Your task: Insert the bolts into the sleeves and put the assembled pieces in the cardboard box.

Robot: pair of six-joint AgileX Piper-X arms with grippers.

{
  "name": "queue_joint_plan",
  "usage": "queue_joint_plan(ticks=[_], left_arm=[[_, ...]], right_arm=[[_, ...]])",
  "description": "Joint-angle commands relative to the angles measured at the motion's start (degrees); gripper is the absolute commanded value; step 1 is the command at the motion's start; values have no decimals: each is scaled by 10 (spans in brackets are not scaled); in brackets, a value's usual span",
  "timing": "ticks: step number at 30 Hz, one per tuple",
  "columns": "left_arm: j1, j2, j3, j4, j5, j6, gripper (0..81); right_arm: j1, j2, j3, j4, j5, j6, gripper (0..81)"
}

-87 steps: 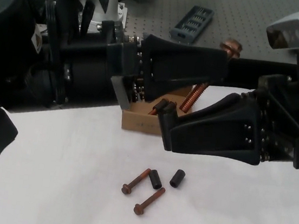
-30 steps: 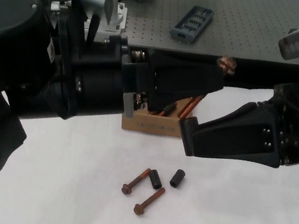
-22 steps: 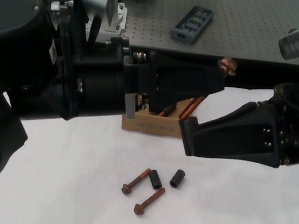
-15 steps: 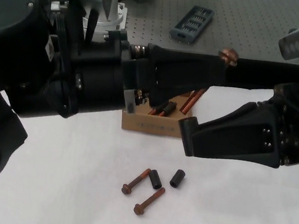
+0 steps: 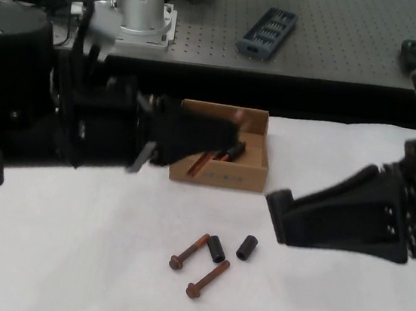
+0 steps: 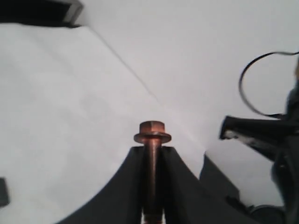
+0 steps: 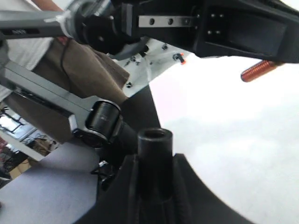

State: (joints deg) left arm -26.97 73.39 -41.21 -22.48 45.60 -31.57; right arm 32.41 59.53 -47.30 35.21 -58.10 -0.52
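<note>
**Mating the Held Bolt with the Held Sleeve**

**Status**

- The left hand (image 6: 153,154) pinches a bolt (image 6: 152,132) by the shank. The bolt head stands clear beyond the fingertips.
- The right hand (image 7: 154,164) pinches a black sleeve (image 7: 155,147). Its open bore points outward past the fingertips.
- In the right wrist view, the threaded end (image 7: 260,70) of the bolt projects free from the left hand. It sits off to one side of the bore and is not in line with it.
- In the high view both hands hang above the bench (image 5: 66,259), apart from each other. The left hand is in front of the cardboard box (image 5: 220,177) and the right hand is toward the right edge.
- The cardboard box sits mid-bench toward the far edge and already holds assembled pieces (image 5: 219,157).
- Two loose bolts (image 5: 189,250) (image 5: 206,278) and two loose sleeves (image 5: 216,248) (image 5: 247,247) lie toward the middle of the near edge.

**Procedure (recommended)**

1. Bring the threaded end to the mouth of the bore. Turn one wrist until the bolt axis and the sleeve axis coincide. Apply no push before that.
2. Advance slowly along the common axis. A tilted entry will probably catch the thread on the sleeve rim.
3. Hold both pinches firm during insertion. The sleeve wall looks smooth and may slip or roll between the fingers under end load.
4. Do the mating in the air between the hands, clear of the box wall and of the loose parts below.
5. Release only one hand, and only once the sleeve is well on the shank. Then carry the piece to the cardboard box.
</note>
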Motion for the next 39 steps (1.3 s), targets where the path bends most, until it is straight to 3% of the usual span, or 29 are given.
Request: queue_joint_plan(ticks=[1, 4, 9, 22, 36, 39], left_arm=[[3, -3, -4, 136, -52, 101, 6], [3, -3, -4, 244, -131, 161, 6], [3, 10, -4, 374, -287, 243, 6], [3, 161, -4, 393, -297, 278, 6], [3, 210, -30, 393, -249, 312, 1], [3, 212, -43, 398, -237, 316, 97]], right_arm=[[-4, -22, -3, 73, 76, -40, 26], [-4, -35, -3, 123, 133, -58, 26], [-4, -43, -3, 149, 148, -58, 26], [-4, -43, -3, 150, 147, -42, 26], [-4, -43, -3, 150, 147, -42, 26], [-4, -43, -3, 150, 147, -42, 26]])
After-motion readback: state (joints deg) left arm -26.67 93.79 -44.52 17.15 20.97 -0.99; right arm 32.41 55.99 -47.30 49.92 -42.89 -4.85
